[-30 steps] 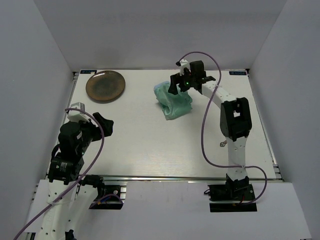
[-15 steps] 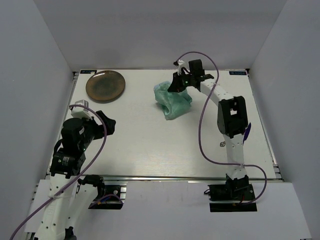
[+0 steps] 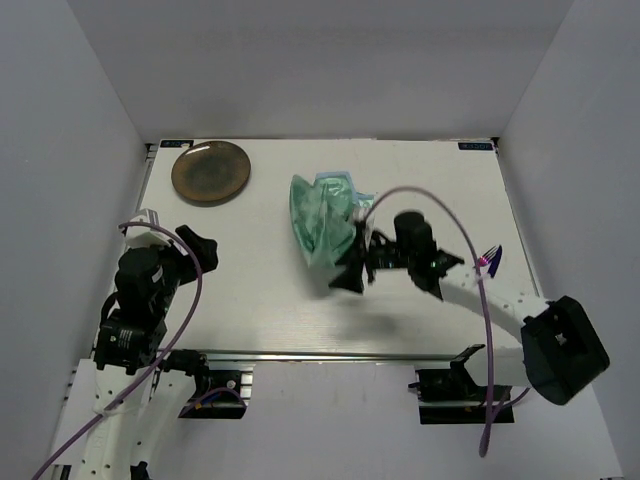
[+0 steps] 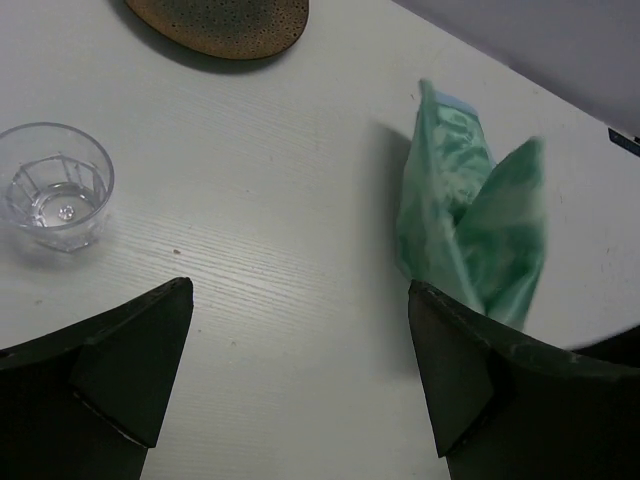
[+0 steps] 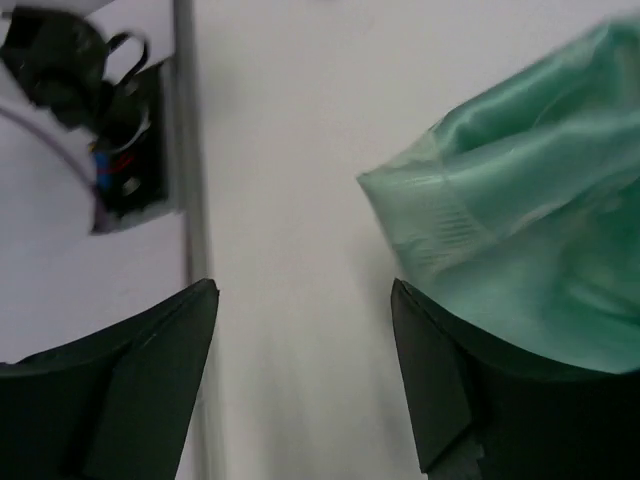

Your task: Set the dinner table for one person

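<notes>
The white dinner table carries a brown speckled plate at the far left and a crumpled green cloth placemat near the middle. My right gripper is open just in front of the placemat. In the right wrist view the jaws stand wide apart with the placemat beside the right finger, and nothing is held. My left gripper is open and empty at the left. Its wrist view shows a clear glass, the plate and the placemat.
A metal rail runs along the table's near edge. White walls close in the far side and both sides. The right arm stretches low from the near right corner towards the middle. A small purple-tipped item lies at the right.
My right arm has swung from the far side of the table down to the near middle. The placemat has shifted left and nearer and changed shape. My left gripper has moved slightly.
</notes>
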{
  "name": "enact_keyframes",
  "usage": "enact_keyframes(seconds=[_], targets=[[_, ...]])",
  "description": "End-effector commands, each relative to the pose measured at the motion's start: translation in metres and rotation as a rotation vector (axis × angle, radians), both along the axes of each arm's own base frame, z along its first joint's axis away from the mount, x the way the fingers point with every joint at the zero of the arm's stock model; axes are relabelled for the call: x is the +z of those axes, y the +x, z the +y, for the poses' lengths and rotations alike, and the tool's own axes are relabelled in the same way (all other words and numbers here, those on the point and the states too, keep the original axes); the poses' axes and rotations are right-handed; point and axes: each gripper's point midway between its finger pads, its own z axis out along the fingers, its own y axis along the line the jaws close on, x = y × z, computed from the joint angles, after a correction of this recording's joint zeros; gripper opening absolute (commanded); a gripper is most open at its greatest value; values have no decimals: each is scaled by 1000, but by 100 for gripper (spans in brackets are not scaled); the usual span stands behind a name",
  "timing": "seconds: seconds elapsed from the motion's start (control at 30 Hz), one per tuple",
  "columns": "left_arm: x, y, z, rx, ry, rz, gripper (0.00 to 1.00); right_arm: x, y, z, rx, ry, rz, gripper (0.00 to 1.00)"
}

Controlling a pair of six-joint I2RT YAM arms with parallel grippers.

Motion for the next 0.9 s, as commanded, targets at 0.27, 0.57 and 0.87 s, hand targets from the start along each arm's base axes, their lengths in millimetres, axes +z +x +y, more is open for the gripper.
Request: enact_keyframes(seconds=[0.27,0.57,0.87], targets=[[-4,8,4,35,2,44,98,-65,-57,-76,-524,163,174,89],[-32,16,-20,-26,-99,112,98,-42,44,-65,-957,24,352,89],[-28,15,-19,-29,-93,93,98,-31,137,-14,-1140,-155,434,89]])
